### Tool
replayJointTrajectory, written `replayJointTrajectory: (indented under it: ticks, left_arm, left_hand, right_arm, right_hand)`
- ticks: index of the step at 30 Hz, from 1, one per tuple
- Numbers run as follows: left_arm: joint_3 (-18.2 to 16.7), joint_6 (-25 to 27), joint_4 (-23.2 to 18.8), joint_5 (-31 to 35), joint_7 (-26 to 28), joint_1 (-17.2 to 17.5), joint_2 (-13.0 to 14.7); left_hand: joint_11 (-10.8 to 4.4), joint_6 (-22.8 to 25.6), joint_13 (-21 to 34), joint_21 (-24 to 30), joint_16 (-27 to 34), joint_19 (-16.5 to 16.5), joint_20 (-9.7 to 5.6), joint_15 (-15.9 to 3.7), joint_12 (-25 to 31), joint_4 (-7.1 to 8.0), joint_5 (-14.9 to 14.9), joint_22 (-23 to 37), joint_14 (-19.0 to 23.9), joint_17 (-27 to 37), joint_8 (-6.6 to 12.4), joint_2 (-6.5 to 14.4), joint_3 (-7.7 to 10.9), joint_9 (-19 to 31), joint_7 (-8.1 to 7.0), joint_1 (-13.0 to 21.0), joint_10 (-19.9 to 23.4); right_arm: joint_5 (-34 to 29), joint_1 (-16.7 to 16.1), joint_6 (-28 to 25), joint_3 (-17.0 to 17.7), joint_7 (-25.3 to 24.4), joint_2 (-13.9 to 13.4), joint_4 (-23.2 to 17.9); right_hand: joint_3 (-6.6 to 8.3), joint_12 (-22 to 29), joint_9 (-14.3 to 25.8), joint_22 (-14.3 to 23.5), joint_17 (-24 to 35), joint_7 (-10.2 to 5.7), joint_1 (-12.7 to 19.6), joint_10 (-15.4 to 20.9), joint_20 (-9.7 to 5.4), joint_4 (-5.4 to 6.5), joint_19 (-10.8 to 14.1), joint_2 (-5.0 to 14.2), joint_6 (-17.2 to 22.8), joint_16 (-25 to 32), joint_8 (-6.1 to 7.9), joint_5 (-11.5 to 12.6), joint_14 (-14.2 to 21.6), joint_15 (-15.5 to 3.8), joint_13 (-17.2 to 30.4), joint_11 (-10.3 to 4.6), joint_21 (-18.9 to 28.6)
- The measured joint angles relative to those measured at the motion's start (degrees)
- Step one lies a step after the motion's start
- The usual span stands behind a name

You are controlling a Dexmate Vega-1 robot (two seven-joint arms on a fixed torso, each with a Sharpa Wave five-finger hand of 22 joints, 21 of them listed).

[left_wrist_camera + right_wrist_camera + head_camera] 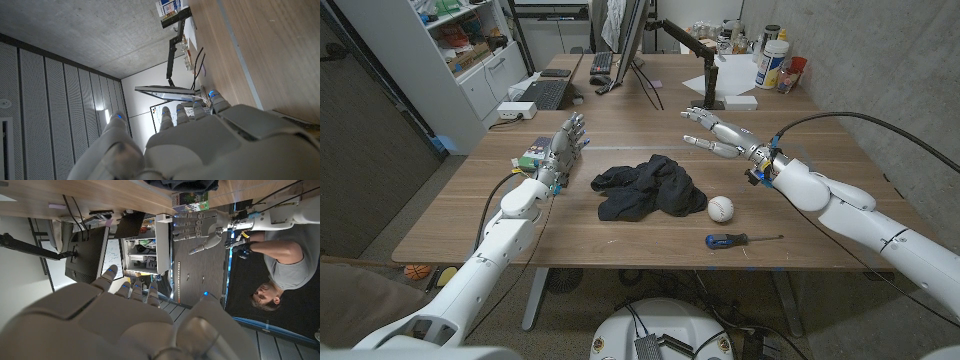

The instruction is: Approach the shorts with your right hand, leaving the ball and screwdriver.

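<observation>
1. Right robot hand (720, 133): open, empty, raised toward the tabletop's (470, 200) far right part, well apart from the shorts (648, 188).
2. Shorts: crumpled mid-tabletop; approach apparently just begun.
3. Ball (721, 208) and screwdriver (740, 240): untouched by the near edge.
4. Left robot hand (563, 147): open, idle.

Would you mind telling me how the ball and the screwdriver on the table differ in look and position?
The ball is white and round; the screwdriver is long and thin, with a blue-and-black handle and a metal shaft. The ball sits right beside the dark shorts; the screwdriver lies farther off, nearer the table's front edge. Both rest untouched on the wooden table, on the robot's right side.
</observation>
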Motion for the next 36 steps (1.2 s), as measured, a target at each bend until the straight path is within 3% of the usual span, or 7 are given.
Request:
replayJointTrajectory:
  ticks: [36]
  left_arm:
    - [-0.2, -1.0, 0.3, 0.1, -1.1, -0.1, 0.7]
  left_hand:
    - [0.0, 0.0, 0.0, 0.0, 0.0, -0.6, -0.05, 0.03, 0.0, -0.38, 0.0, 0.0, -0.6, 0.0, 0.0, 0.0, -0.09, 0.0, 0.0, 0.0, 0.0]
  right_arm:
    - [-9.3, 4.2, -1.0, -3.3, 3.2, -1.7, -3.3]
  right_hand:
    - [0.53, 0.0, 0.0, 0.0, -0.1, -0.3, 0.9, -0.4, 0.11, -0.85, -0.7, 0.92, -0.3, 0.0, -0.39, 0.0, 0.0, 0.0, 0.0, 0.45, 0.0]
